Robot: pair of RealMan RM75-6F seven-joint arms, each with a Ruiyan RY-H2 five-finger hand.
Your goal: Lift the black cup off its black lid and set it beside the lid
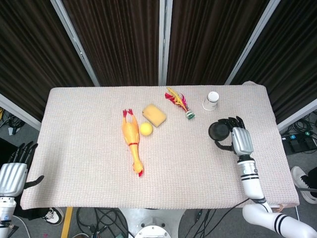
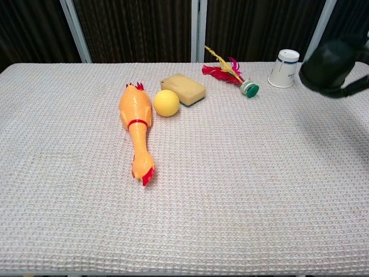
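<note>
My right hand [image 1: 241,141] grips the black cup [image 1: 218,131] from its right side and holds it in the air above the right part of the table. In the chest view the black cup [image 2: 327,62] hangs at the right edge, just right of the white paper cup, and its lower edge looks wider, like a rim. No separate black lid shows on the cloth in either view. My left hand [image 1: 13,174] hangs off the table's front left corner, fingers apart, holding nothing.
A white paper cup [image 1: 211,100] stands at the back right, close to the raised cup. A feathered shuttlecock [image 1: 180,102], a yellow sponge [image 1: 154,115], a yellow ball [image 1: 145,129] and a rubber chicken [image 1: 132,140] lie mid-table on the woven cloth [image 1: 84,148].
</note>
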